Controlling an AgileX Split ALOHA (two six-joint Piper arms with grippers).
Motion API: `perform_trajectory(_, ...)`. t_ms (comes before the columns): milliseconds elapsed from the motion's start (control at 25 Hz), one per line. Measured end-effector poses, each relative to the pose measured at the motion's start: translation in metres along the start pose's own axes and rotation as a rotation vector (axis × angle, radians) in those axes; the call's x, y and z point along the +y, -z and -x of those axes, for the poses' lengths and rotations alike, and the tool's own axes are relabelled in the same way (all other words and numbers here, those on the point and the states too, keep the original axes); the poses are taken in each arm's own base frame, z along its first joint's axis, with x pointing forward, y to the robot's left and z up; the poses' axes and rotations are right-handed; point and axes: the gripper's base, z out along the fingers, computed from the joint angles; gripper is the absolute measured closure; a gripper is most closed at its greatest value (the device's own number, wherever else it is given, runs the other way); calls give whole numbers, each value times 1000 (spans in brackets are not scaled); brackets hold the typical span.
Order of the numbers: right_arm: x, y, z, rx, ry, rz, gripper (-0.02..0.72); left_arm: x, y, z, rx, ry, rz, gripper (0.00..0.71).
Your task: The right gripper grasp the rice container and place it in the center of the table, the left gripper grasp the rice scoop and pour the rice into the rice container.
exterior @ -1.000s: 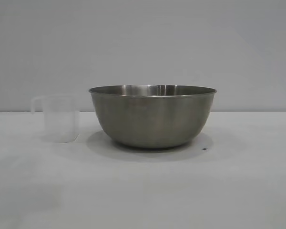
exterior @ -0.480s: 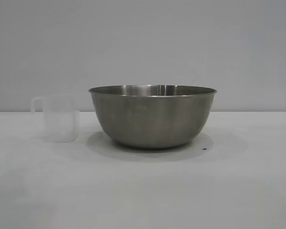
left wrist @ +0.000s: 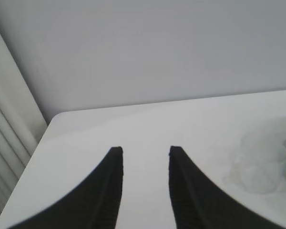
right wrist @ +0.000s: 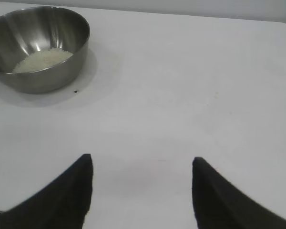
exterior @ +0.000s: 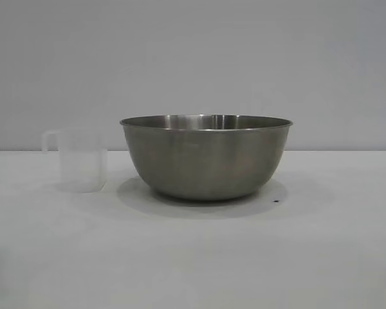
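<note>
The steel rice container [exterior: 206, 158] stands on the white table [exterior: 193, 257] near the middle of the exterior view. Rice [right wrist: 43, 59] lies in a low heap inside the rice container [right wrist: 38, 47]. The translucent rice scoop [exterior: 82, 159] stands upright just left of the bowl, handle pointing left; it looks empty. In the left wrist view the rice scoop [left wrist: 262, 164] sits off to one side of my left gripper [left wrist: 145, 151], which is open and holds nothing. My right gripper [right wrist: 142, 160] is open wide over bare table, well away from the bowl. Neither arm shows in the exterior view.
A small dark speck [exterior: 275, 201] lies on the table by the bowl's right side. The table's corner and edge [left wrist: 55, 119] are close to the left gripper, with a pale slatted panel [left wrist: 9, 143] beyond. A grey wall stands behind the table.
</note>
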Motion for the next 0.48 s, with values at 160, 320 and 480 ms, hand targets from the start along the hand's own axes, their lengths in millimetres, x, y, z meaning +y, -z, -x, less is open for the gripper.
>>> perform_trajectory(160, 0, 0, 0, 0, 0, 0, 260, 3, 15, 8, 19, 2, 24, 460)
perform_trajectory(320, 0, 0, 0, 0, 0, 0, 260, 6, 28, 14, 75, 11, 46, 460)
perform_trajectory(480, 0, 0, 0, 0, 0, 0, 260, 9, 43, 18, 140, 20, 67, 460)
